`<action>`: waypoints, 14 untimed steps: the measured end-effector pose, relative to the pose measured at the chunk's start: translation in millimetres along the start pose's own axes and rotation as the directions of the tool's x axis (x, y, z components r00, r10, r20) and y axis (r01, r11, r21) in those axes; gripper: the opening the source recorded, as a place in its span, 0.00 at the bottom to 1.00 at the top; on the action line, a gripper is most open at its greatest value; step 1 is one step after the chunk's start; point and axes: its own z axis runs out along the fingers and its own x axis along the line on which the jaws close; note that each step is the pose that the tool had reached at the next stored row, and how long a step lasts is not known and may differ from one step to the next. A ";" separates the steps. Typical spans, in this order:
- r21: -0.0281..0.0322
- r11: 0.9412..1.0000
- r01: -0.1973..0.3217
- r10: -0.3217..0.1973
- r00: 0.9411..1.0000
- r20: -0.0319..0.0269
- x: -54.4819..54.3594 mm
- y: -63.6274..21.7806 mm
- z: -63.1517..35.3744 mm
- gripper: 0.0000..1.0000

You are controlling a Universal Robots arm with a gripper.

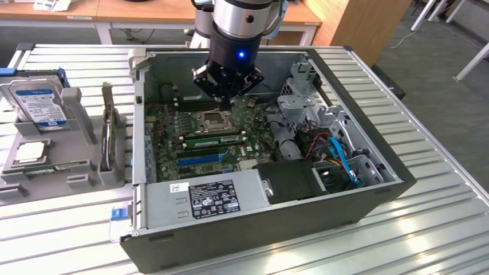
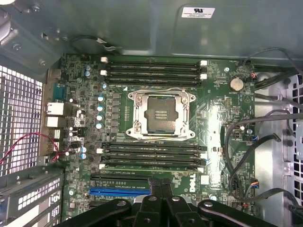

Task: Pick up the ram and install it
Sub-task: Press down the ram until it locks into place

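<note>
Over the open computer case (image 1: pixel 306 223) on the slatted metal table (image 1: pixel 428 240), hanging low above the motherboard (image 1: pixel 243 150), just far of the bare processor socket (image 1: pixel 212 121): the gripper (image 1: pixel 224 102), with jaws pressed together and pinching nothing. Looking straight down from the wrist onto that same socket (image 2: pixel 158 115), with the black fingers (image 2: pixel 155 182) of the gripper (image 2: pixel 161 185) meeting tip to tip over the near edge of the board, just beyond the rows of memory slots (image 2: pixel 151 156). Lying outside the case, well apart from the arm, at the exterior view's left: the ram (image 1: pixel 47 169), resting flat along the near part of a gray parts holder (image 1: pixel 54 182). Standing upright at the far end of the holder, a hard drive (image 1: pixel 38 106). Not touching the stick at all, nor any slot.
</note>
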 end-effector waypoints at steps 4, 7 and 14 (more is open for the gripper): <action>0.001 1.000 0.000 0.000 1.000 -0.001 0.1 0.0 -0.1 0.10; 0.002 1.000 0.000 0.000 1.000 -0.002 0.1 0.0 -0.1 0.10; 0.004 1.000 0.000 0.000 1.000 -0.002 0.2 0.6 -6.4 0.10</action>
